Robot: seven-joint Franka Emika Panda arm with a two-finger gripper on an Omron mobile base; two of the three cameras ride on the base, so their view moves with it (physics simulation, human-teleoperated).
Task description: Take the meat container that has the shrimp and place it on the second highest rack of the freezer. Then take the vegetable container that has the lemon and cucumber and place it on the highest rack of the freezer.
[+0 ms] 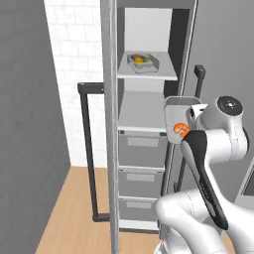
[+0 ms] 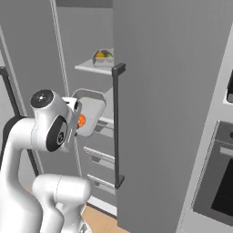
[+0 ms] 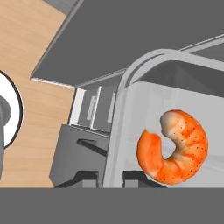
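- Pale wood flooring and a white tiled wall sit left of the tall grey freezer, whose door stands open; its long dark bar handle runs vertically in the right base view; a black oven shows at the far right.
- Held up before the open compartment, the pale grey rounded meat tray is about level, its open face looking up; its long axis runs roughly up and down in the left base view; the curled orange-pink shrimp lies against its floor.
- Two-finger gripper is pressed together on the tray's rim; its tips are mostly hidden by the tray and the white wrist.
- Flat light-grey upper shelf carries a second small tray with a yellow-orange lemon; a cucumber there is too small to make out.
- Lower shelf board lies bare, just left of the held tray; grey drawers stack beneath.
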